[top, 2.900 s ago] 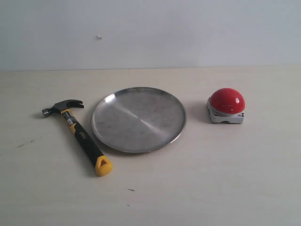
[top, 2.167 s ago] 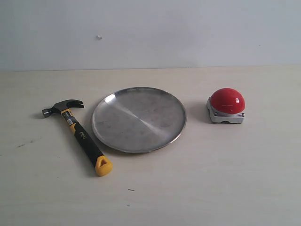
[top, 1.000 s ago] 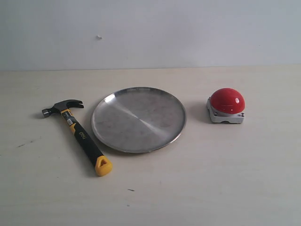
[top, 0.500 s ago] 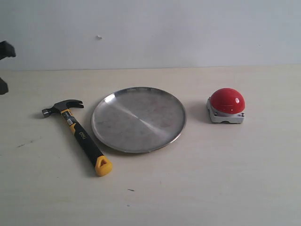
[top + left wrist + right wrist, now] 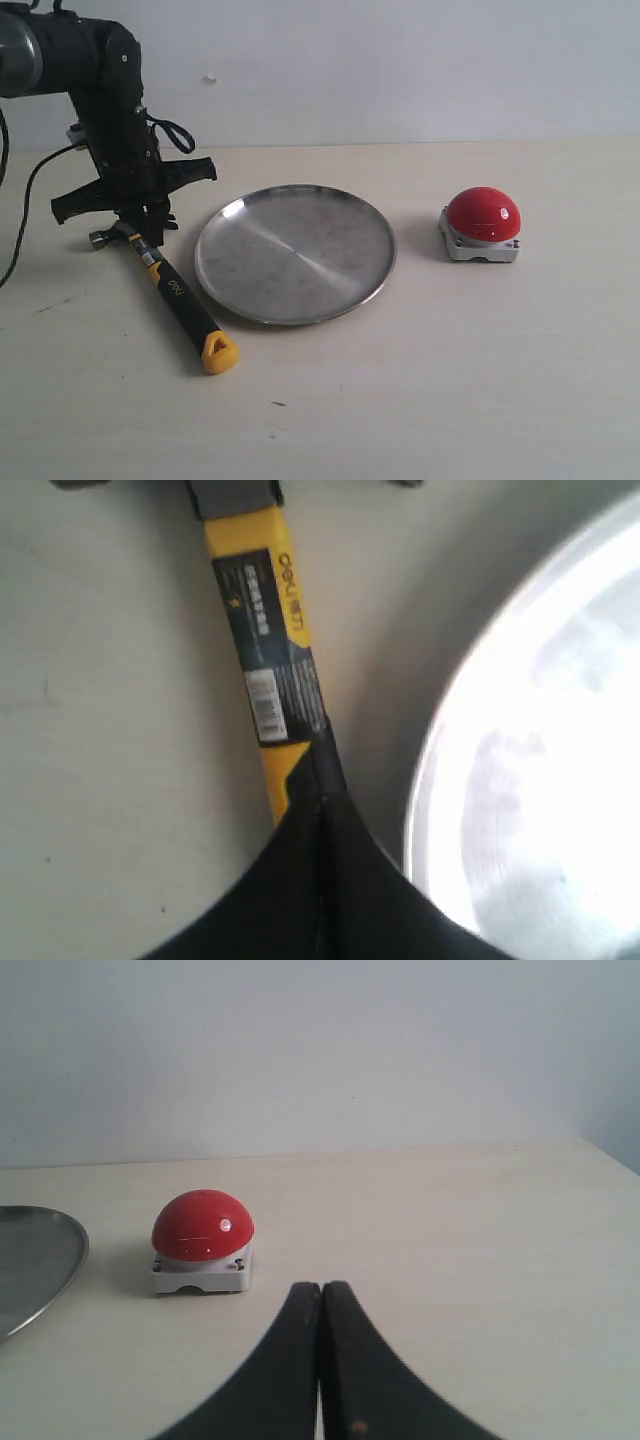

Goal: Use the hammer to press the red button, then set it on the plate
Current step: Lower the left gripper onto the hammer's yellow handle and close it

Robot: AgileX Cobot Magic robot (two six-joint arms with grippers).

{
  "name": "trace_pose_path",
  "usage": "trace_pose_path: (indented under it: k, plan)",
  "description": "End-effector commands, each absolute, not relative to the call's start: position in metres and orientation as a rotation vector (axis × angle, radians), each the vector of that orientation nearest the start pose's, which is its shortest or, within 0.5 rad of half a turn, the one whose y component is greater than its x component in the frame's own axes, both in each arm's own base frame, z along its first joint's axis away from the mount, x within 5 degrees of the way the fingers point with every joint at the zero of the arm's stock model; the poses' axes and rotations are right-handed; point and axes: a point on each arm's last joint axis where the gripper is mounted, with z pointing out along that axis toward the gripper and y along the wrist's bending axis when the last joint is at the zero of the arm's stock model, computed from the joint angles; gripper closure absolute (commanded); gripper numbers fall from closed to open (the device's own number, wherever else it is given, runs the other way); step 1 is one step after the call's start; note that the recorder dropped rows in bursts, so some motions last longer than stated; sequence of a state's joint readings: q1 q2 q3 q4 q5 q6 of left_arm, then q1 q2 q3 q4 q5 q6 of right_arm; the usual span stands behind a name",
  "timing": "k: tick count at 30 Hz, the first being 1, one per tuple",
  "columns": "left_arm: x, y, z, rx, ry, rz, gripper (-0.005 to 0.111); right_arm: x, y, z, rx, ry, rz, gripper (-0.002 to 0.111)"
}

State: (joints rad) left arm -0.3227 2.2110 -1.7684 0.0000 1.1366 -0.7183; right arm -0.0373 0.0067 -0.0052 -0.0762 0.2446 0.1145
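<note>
The left pincer (image 5: 320,815) was closed, its fingers pressed together on nothing, poised over the small black-and-yellow claw hammer (image 5: 176,292), which lay at the frame's left, just beside the round shiny steel plate (image 5: 300,255) at centre. The right pincer (image 5: 320,1295) was closed too, and empty. The glossy red dome button (image 5: 483,215) on its grey base sat at right, well apart from the hammer.

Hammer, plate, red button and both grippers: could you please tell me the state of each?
hammer: lying flat on the table, not gripped.
plate: empty.
red button: nothing touching it.
left gripper: shut, holding nothing, over the hammer's handle.
right gripper: shut, holding nothing, apart from the red button.
</note>
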Motion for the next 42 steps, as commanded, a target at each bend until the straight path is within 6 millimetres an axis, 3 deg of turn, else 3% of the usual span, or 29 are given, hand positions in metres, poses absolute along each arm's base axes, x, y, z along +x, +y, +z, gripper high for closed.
trace_pose_path:
  k: [1,8,11,18,27,38,42]
  plan:
    - [0.442,-0.127,0.162,-0.671,2.948,-0.085,0.097,0.055,-0.004,0.192,0.081,1.718,-0.02,0.108]
    - [0.445,-0.12,0.161,-0.577,2.955,-0.081,0.049,0.055,-0.004,0.192,0.081,1.718,-0.02,0.108]
    - [0.449,-0.121,0.161,-0.569,2.915,-0.109,0.039,0.055,-0.004,0.192,0.081,1.718,-0.02,0.108]
    - [0.458,-0.125,0.163,-0.615,2.813,-0.194,0.032,0.055,-0.004,0.192,0.081,1.718,-0.02,0.108]
    - [0.452,-0.122,0.16,-0.651,2.864,-0.119,0.033,0.055,-0.004,0.192,0.081,1.718,-0.02,0.108]
    - [0.449,-0.121,0.113,-0.738,2.984,-0.009,0.033,0.055,-0.004,0.192,0.081,1.718,-0.02,0.108]
    - [0.449,-0.121,0.107,-0.731,2.994,-0.006,0.033,0.055,-0.004,0.192,0.081,1.718,-0.02,0.108]
